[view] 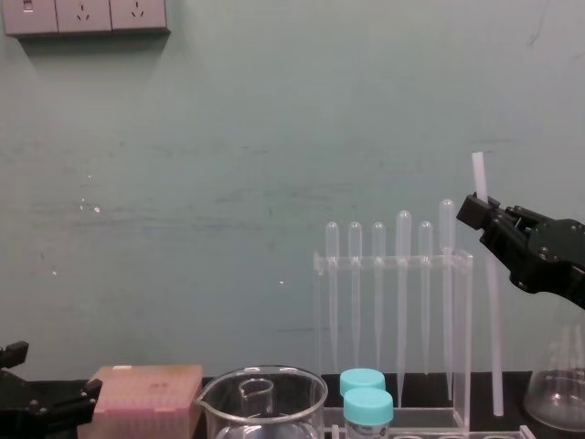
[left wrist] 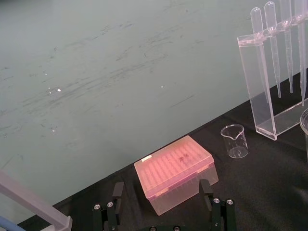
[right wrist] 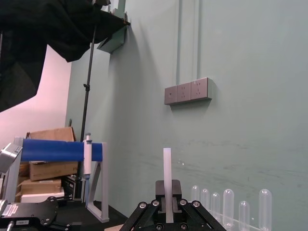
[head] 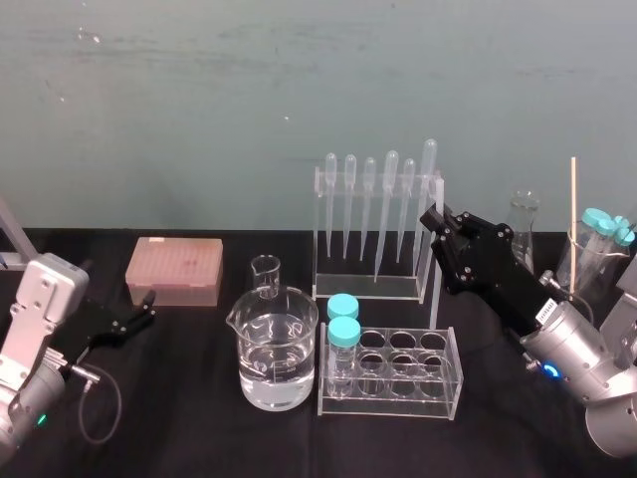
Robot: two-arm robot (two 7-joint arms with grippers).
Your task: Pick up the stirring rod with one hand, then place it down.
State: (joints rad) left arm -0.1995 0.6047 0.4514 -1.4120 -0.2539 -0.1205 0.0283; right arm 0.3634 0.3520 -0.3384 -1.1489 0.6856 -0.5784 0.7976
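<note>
The stirring rod [view: 492, 320] is a thin translucent white stick standing nearly upright just right of the pipette rack [view: 393, 265]. My right gripper [view: 477, 212] is shut on it near its upper end, and a short piece sticks out above the fingers. In the head view the rod [head: 435, 311] runs down from the right gripper [head: 434, 217] towards the table behind the test tube rack [head: 393, 373]. The right wrist view shows the rod [right wrist: 167, 168] rising from between the closed fingers. My left gripper [head: 139, 317] rests open at the left, near the pink tip box [left wrist: 174, 171].
A large beaker of water [head: 277, 358] and a small beaker [head: 266, 276] stand at centre. Two blue-capped tubes [head: 343, 324] sit in the test tube rack. A conical flask [head: 523, 224] and a beaker holding capped tubes [head: 597, 249] stand at the far right.
</note>
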